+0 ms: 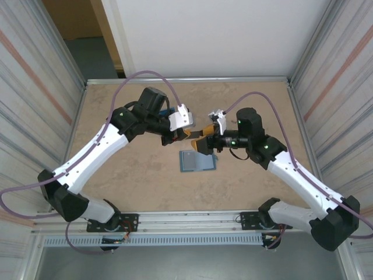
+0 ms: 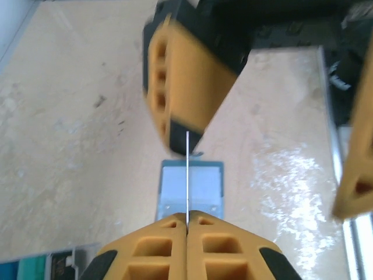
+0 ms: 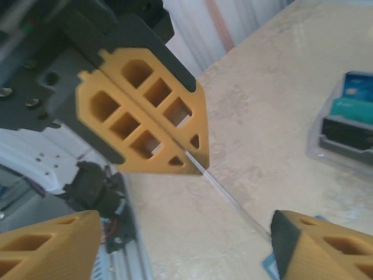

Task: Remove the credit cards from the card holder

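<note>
The credit card [image 2: 187, 175] I am handling hangs in the air above the table, seen edge-on as a thin pale line in both wrist views [image 3: 227, 192]. My left gripper [image 2: 187, 217] is clamped flat on its near end, the two yellow fingers pressed together with only the card between them. From my right wrist I see the same pinch [image 3: 189, 153] and the card running out from it toward my right side.

My right gripper [image 3: 186, 221] stands wide apart around the card's far end, holding nothing. One of its fingers [image 2: 180, 76] sits right at the card's tip; I cannot tell whether it touches.

Directly below, the card holder [image 1: 197, 160] lies flat on the table [image 1: 128, 175], its paler grey-blue panel facing up [image 2: 192, 186], well clear of both grippers. In the overhead view my left gripper [image 1: 190, 136] and right gripper [image 1: 204, 139] meet just beyond it, near the middle of the table.

The other credit cards [image 3: 349, 111] lie off to one side in a row in a clear plastic holder, teal and dark faces up [image 2: 35, 267].
</note>
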`<state>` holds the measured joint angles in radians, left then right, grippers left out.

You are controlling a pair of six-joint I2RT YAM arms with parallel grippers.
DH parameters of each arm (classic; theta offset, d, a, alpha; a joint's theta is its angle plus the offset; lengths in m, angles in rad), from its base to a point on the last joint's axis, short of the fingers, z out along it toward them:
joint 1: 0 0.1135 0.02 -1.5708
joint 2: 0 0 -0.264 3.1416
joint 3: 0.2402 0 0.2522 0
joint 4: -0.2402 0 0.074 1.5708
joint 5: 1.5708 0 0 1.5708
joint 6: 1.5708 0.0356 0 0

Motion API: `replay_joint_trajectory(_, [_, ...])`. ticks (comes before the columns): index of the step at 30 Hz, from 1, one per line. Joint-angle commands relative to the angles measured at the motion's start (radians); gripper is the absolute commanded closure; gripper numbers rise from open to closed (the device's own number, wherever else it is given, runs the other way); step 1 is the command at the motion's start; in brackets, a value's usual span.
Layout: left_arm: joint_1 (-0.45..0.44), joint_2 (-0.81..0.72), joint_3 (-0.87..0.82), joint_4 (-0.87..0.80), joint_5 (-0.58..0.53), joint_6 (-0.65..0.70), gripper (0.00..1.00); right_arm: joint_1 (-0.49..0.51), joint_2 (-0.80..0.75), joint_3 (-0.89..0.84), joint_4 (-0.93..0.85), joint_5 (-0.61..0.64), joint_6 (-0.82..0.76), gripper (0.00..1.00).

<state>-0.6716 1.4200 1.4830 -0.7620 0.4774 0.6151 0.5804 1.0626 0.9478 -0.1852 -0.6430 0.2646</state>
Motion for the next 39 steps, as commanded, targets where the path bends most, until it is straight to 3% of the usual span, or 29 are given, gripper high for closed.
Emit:
replay_joint_trajectory(1, [0.055, -0.033, -0.070, 0.122, -0.090, -0.029, 1.00, -0.043, -0.065, 0.007, -0.027, 0.098, 0.041, 0.11])
replay_joint_trajectory(3, [0.092, -0.037, -0.116, 0.195, -0.099, -0.040, 1.00, -0.066, -0.099, -0.004, -0.041, 0.143, 0.055, 0.00])
replay_joint_trajectory(9, [0.172, 0.033, -0.197, 0.340, -0.156, 0.016, 1.00, -0.115, -0.150, -0.016, -0.097, 0.299, 0.111, 0.01])
replay_joint_trajectory(17, [0.246, 0.190, -0.221, 0.472, -0.109, 0.120, 1.00, -0.175, -0.166, -0.059, -0.078, 0.342, 0.182, 0.01])
replay_joint_trajectory(28, [0.316, 0.338, -0.182, 0.485, 0.029, 0.142, 1.00, -0.175, -0.159, -0.103, -0.092, 0.462, 0.197, 0.01])
replay_joint_trajectory(39, [0.335, 0.454, -0.116, 0.449, 0.043, 0.196, 1.00, -0.175, -0.139, -0.095, -0.100, 0.477, 0.217, 0.01])
